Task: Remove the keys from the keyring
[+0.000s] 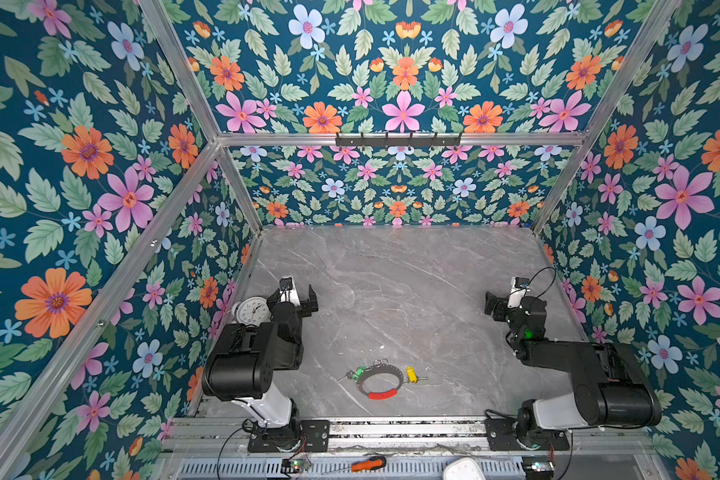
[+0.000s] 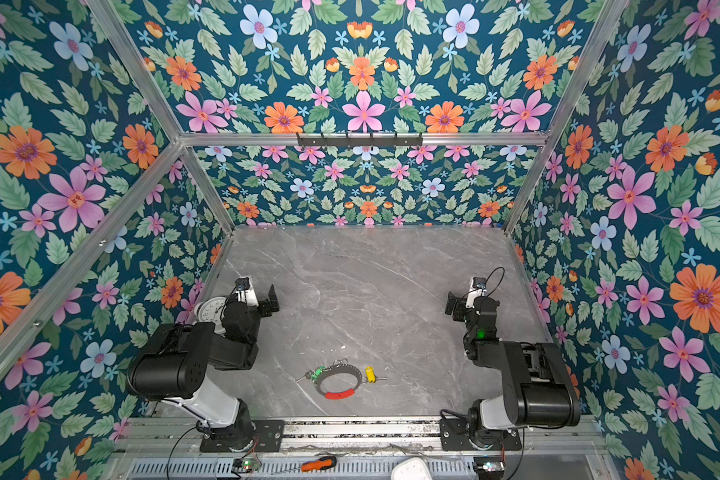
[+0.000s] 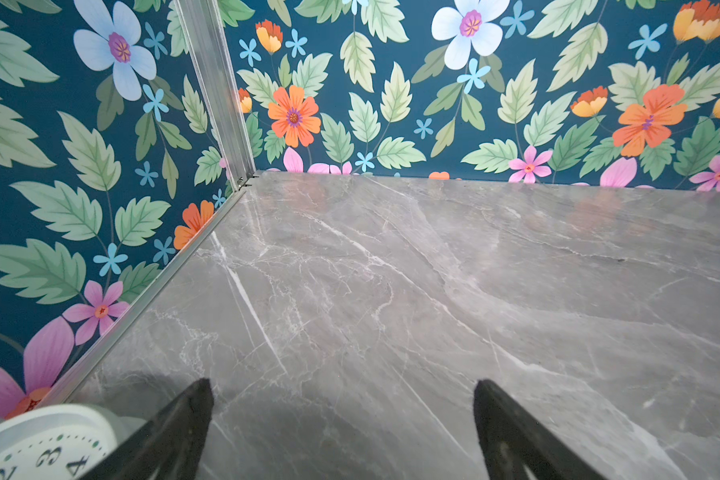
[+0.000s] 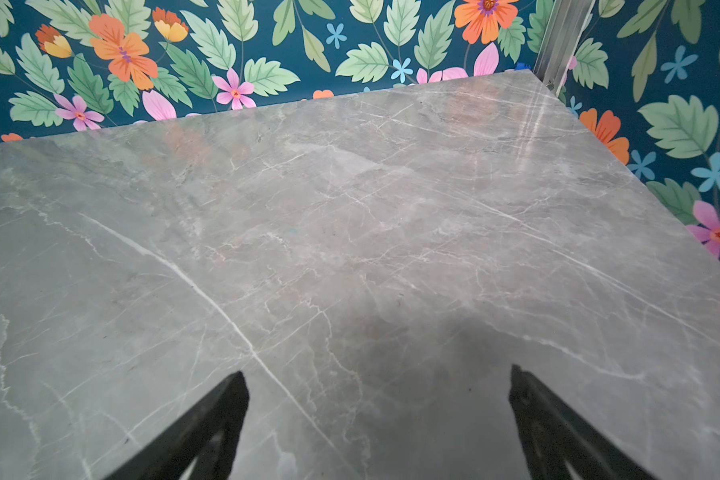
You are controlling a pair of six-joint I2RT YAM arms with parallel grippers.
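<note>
At the far left a white clock (image 1: 250, 309) is seen just beside the left gripper (image 3: 344, 395), which is held above the grey table (image 1: 391, 282) with its jaws spread fully and nothing between them; further right, near the front edge and well apart from both grippers, the keyring (image 1: 383, 395) is laid flat; the keys (image 1: 350, 376) are gathered at its rim, a green tag (image 1: 360, 370) on its left side and a yellow tag (image 1: 410, 374) just beside its right side; whether each is threaded on cannot be told at this size; at the right, the right gripper (image 4: 377, 378) is likewise held wide apart and empty over bare table. The task is judged not yet begun, the approach being the step in hand; a reach back toward the keyring is called for, the keyring to be pinned by one gripper so that a key may be worked off by the other.
</note>
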